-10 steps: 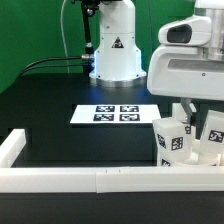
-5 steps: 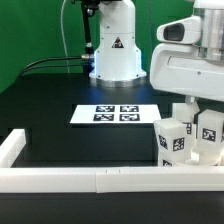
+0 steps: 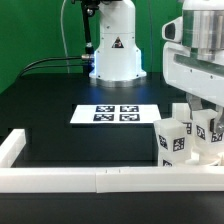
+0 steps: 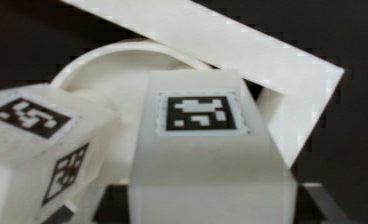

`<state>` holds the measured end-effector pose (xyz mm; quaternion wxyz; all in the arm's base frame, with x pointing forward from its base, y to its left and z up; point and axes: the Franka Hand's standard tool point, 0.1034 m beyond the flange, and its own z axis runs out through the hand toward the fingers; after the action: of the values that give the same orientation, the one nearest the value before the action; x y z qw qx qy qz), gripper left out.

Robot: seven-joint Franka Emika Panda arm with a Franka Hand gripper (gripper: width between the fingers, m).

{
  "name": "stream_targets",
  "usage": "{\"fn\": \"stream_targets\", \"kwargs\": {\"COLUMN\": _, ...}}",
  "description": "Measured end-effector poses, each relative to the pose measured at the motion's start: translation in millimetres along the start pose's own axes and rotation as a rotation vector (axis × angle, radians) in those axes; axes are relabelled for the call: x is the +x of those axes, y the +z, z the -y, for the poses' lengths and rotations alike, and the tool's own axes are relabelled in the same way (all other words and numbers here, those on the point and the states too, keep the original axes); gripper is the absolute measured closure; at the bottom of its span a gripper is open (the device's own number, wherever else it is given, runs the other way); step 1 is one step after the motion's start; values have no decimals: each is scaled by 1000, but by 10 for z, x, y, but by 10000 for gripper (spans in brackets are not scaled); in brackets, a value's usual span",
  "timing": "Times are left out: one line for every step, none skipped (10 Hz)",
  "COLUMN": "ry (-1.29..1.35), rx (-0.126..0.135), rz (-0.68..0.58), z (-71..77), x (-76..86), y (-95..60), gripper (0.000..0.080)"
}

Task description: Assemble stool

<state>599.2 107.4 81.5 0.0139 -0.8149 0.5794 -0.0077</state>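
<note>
In the wrist view, my gripper (image 4: 202, 215) is shut on an upright white stool leg (image 4: 199, 150). The leg's square tag faces the camera, and a dark finger (image 4: 309, 200) presses each side. A second tagged leg (image 4: 39, 150) stands close beside it. Behind both lies the round rimmed seat disc (image 4: 119, 70). In the exterior view, the gripper (image 3: 205, 112) hangs over the cluster of legs at the exterior view's right. The gripped leg (image 3: 212, 128) stands behind another tagged leg (image 3: 172, 140).
The long white border rail (image 3: 90, 180) runs along the front and turns up at the left corner, and it also passes in front of the seat (image 4: 270, 50). The marker board (image 3: 115, 114) lies mid-table. The arm's base (image 3: 113, 50) stands at the back.
The jaws have closed onto the leg. The hand has barely shifted. The other legs have stayed put.
</note>
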Motion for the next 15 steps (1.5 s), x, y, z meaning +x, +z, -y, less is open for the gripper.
{"fn": "stream_targets", "kwargs": {"ry": 74, "rx": -3, "rz": 1, "z": -8, "x": 3, "y": 2, "gripper": 466}}
{"fn": "stream_targets", "kwargs": {"ry": 150, "rx": -4, "rz": 4, "z": -12, "x": 10, "y": 2, "gripper": 466}}
{"fn": "stream_targets", "kwargs": {"ry": 295, "rx": 2, "rz": 20, "z": -22, "x": 27, "y": 6, "gripper": 466}}
{"fn": "stream_targets", "kwargs": {"ry": 463, "rx": 7, "rz": 35, "z": -49, "x": 30, "y": 11, "gripper": 466}}
{"fn": "stream_targets", "kwargs": {"ry": 589, "rx": 10, "rz": 42, "z": -62, "x": 21, "y": 13, "gripper": 466}}
{"fn": "stream_targets", "kwargs": {"ry": 776, "rx": 34, "rz": 51, "z": -54, "x": -7, "y": 11, "gripper": 466}}
{"fn": "stream_targets", "kwargs": {"ry": 740, "rx": 42, "rz": 55, "z": -49, "x": -16, "y": 7, "gripper": 466}}
{"fn": "stream_targets", "kwargs": {"ry": 698, "rx": 43, "rz": 54, "z": -49, "x": -15, "y": 7, "gripper": 460}}
{"fn": "stream_targets", "kwargs": {"ry": 664, "rx": 38, "rz": 54, "z": -54, "x": -25, "y": 6, "gripper": 460}}
{"fn": "stream_targets", "kwargs": {"ry": 591, "rx": 13, "rz": 64, "z": -62, "x": -65, "y": -14, "gripper": 242}}
{"fn": "stream_targets", "kwargs": {"ry": 508, "rx": 22, "rz": 68, "z": -37, "x": -90, "y": -58, "gripper": 242}}
{"fn": "stream_targets", "kwargs": {"ry": 311, "rx": 36, "rz": 72, "z": -8, "x": -105, "y": -128, "gripper": 169}}
{"fn": "stream_targets", "kwargs": {"ry": 166, "rx": 43, "rz": 77, "z": 10, "x": -103, "y": -194, "gripper": 156}}
{"fn": "stream_targets", "kwargs": {"ry": 108, "rx": 47, "rz": 75, "z": 17, "x": -83, "y": -205, "gripper": 156}}
{"fn": "stream_targets", "kwargs": {"ry": 40, "rx": 49, "rz": 72, "z": 15, "x": -79, "y": -196, "gripper": 151}}
